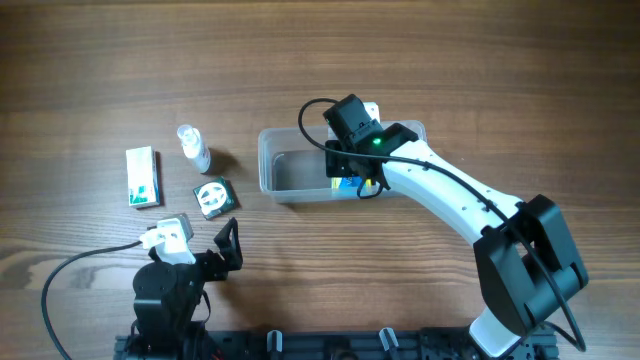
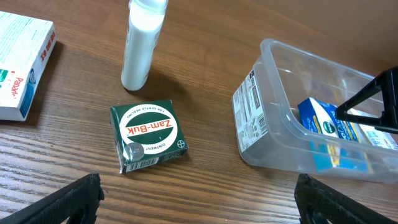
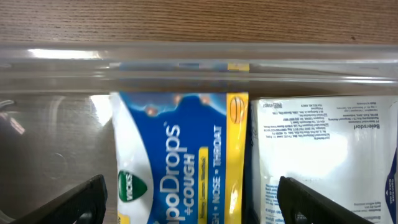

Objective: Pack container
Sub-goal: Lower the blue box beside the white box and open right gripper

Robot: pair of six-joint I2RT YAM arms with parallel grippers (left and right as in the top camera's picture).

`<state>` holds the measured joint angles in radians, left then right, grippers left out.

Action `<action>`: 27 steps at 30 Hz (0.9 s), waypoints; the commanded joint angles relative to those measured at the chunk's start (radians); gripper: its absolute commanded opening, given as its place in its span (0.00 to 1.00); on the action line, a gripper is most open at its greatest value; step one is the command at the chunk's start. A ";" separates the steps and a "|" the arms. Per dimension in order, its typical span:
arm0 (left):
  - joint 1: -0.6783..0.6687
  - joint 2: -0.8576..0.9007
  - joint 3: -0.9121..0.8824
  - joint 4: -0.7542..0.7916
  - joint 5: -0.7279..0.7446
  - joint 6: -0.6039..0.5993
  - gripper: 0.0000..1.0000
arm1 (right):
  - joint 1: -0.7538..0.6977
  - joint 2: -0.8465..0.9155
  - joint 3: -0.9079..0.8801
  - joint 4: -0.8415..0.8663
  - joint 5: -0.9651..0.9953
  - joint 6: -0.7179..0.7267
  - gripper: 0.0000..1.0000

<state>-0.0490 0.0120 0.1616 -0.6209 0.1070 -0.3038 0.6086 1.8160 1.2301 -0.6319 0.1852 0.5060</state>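
Observation:
The clear plastic container (image 1: 290,172) stands mid-table; it also shows in the left wrist view (image 2: 261,118) and the right wrist view (image 3: 56,68). Inside lie a blue and yellow cough drops pack (image 3: 180,162) and a white box (image 3: 323,155). My right gripper (image 3: 198,199) is open just above the cough drops pack, inside the container (image 1: 358,178). My left gripper (image 2: 199,202) is open and empty over bare wood, near a green Zam-Buk box (image 2: 148,135). It sits at the front left (image 1: 228,248).
Left of the container lie the green Zam-Buk box (image 1: 214,197), a small clear spray bottle (image 1: 193,147) and a white and green box (image 1: 143,177). A black cable (image 1: 70,275) runs at the front left.

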 commanded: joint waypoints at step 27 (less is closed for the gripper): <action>0.008 -0.009 -0.003 0.004 0.016 0.005 1.00 | -0.209 -0.052 0.016 -0.083 -0.050 0.001 0.04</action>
<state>-0.0490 0.0120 0.1616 -0.6209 0.1074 -0.3038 0.4305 1.7927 1.2499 -0.7181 0.2058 0.5262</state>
